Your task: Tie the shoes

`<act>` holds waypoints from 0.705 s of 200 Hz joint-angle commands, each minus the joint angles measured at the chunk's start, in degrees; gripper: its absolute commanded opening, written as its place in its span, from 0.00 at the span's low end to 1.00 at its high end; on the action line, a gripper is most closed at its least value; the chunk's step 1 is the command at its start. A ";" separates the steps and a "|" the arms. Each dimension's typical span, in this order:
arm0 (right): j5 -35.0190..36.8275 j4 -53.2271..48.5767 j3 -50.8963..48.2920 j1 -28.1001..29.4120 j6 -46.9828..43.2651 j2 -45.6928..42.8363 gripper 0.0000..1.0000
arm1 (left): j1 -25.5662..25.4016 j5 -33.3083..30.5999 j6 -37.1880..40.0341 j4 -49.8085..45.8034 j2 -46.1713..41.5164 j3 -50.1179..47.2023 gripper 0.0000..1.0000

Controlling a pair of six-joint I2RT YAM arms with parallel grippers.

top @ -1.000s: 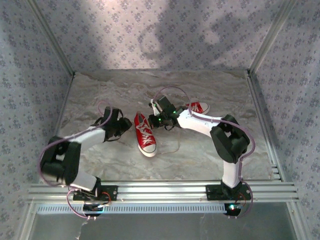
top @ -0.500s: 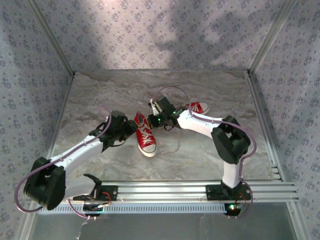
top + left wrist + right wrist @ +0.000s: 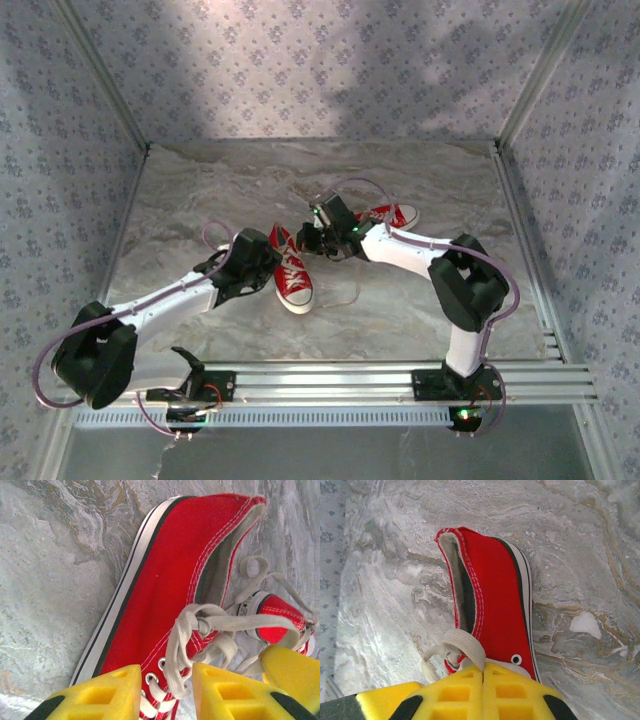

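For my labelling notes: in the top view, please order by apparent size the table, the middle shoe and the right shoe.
Table
Middle shoe
Right shoe, but the right arm covers part of it, so only its visible part ranks smallest.

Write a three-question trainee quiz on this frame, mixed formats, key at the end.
1. True or false: the yellow-padded left gripper is shut tight on the white rubber toe cap of the near red canvas sneaker.
2. Multiple choice: the yellow-padded right gripper is closed on (A) a white rubber sole, (B) a flat white lace, (C) nothing.
3. How many red sneakers lie on the marbled grey table?
Key: 1: false, it is open around the laces. 2: B. 3: two, counting the far sneaker.
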 commanded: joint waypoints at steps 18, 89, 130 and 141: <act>-2.30 2.38 -0.59 -0.20 4.41 -1.99 0.00 | -0.77 -1.81 -2.85 2.83 1.87 3.57 0.30; -2.04 2.36 -1.05 -0.20 4.14 -2.34 0.00 | -1.35 -1.97 -3.81 3.34 4.06 4.67 0.29; -1.86 2.19 -1.20 -0.11 3.88 -2.77 0.00 | -1.46 -2.11 -4.06 2.95 4.83 4.89 0.29; -1.77 2.21 -1.20 -0.08 3.88 -2.86 0.00 | -1.43 -2.40 -4.32 2.86 4.82 4.72 0.29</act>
